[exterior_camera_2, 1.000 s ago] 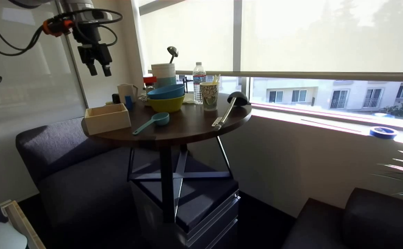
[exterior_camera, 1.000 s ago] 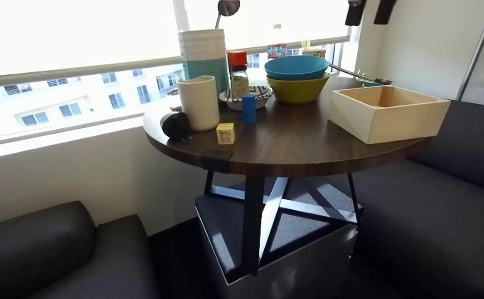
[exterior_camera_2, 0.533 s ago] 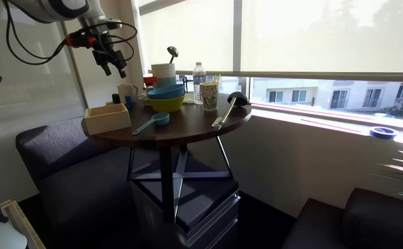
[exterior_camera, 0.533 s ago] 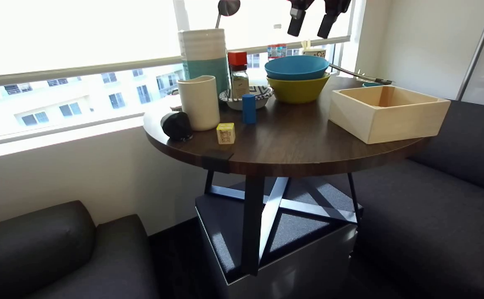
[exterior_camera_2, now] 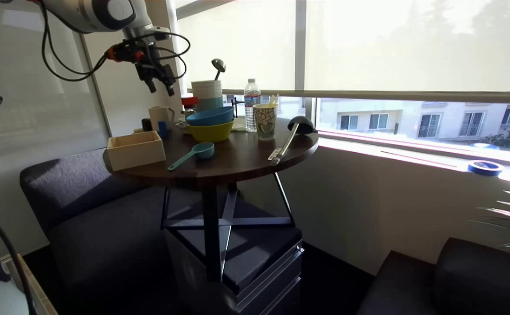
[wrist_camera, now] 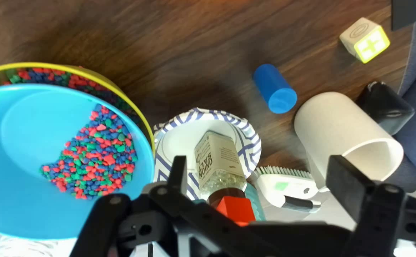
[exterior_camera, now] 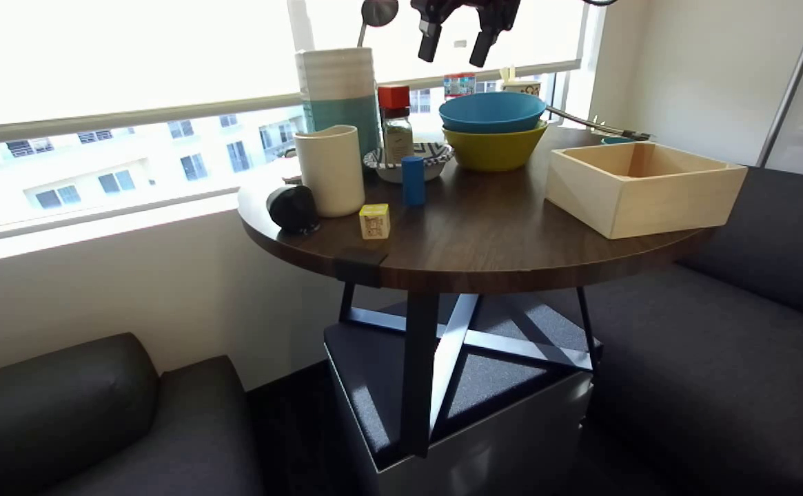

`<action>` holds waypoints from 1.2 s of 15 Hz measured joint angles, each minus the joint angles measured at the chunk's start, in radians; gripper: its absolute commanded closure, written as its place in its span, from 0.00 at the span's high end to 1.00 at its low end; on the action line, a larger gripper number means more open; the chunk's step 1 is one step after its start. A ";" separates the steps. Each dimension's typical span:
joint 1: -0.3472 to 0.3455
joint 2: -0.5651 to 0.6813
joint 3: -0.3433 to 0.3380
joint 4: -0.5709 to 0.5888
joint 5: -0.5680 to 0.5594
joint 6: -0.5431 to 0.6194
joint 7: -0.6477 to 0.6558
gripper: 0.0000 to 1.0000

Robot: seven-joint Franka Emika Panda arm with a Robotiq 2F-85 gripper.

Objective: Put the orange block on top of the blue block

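The orange block (exterior_camera: 393, 96) is a small reddish piece on the dark cap of a seasoning bottle (exterior_camera: 398, 141). It also shows in the wrist view (wrist_camera: 236, 210), partly behind the gripper's linkage, and in an exterior view (exterior_camera_2: 189, 100). The blue block (exterior_camera: 413, 180) is an upright blue cylinder on the table, in front of the patterned bowl; it also shows in the wrist view (wrist_camera: 274, 89). My gripper (exterior_camera: 453, 58) is open and empty, high above the table. In the wrist view the bottle and the orange block lie between the fingers (wrist_camera: 263, 175), apart from them.
The bottle stands in a patterned paper bowl (wrist_camera: 249, 142). Around it are a tall crock (exterior_camera: 339, 96), a white cup (exterior_camera: 332, 172), a brush (wrist_camera: 290, 182) and stacked bowls (exterior_camera: 494, 148). A yellow-tan cube (exterior_camera: 374, 222), a black object (exterior_camera: 293, 209) and a wooden box (exterior_camera: 677, 203) stand nearer the edge.
My open gripper has moved across above the table, leftward in one exterior view and rightward in the other, toward the bottle and crock. The objects on the table have not moved.
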 measured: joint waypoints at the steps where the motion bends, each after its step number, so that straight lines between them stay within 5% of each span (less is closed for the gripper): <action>1: 0.000 0.021 0.000 0.024 0.000 0.001 0.004 1.00; 8: -0.005 0.057 -0.001 0.053 -0.022 0.025 0.022 1.00; 18: -0.012 0.216 -0.007 0.117 -0.022 0.351 0.056 1.00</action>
